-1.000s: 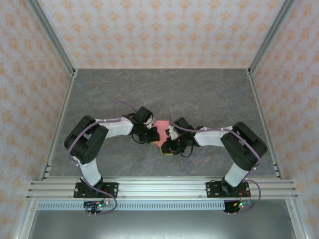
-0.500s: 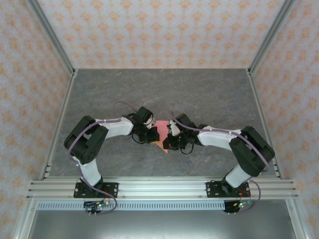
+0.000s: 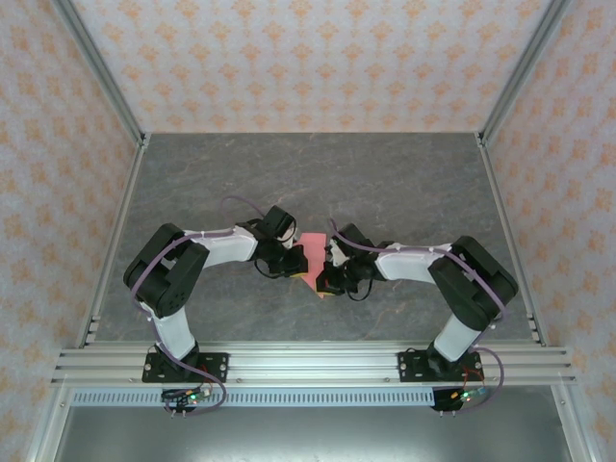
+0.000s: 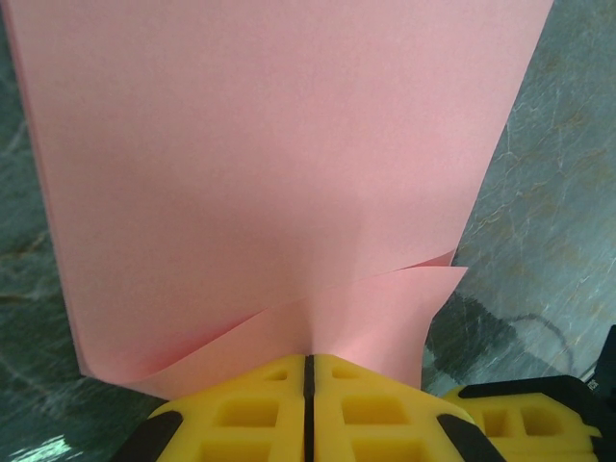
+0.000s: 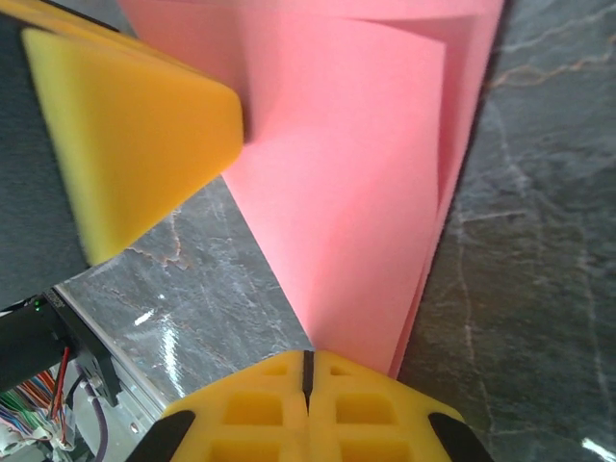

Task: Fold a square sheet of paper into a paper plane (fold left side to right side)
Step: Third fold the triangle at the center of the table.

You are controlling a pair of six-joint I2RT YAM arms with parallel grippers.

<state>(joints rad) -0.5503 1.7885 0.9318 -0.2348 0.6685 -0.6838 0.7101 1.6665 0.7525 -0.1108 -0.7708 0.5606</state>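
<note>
Grey tabletop (image 3: 385, 183); paper (image 4: 269, 173), seemingly raised, in left gripper (image 4: 308, 361), right gripper (image 5: 308, 358).

No legible text or markings

Square sheet of paper (image 3: 310, 245): salmon-pink, plain, doubled into loose overlapping layers, one edge curling, seemingly lifted over the table (image 3: 404, 183) near its centre.

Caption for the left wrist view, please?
Left gripper shut on a folded salmon-pink paper sheet, grey marbled table behind.
</note>
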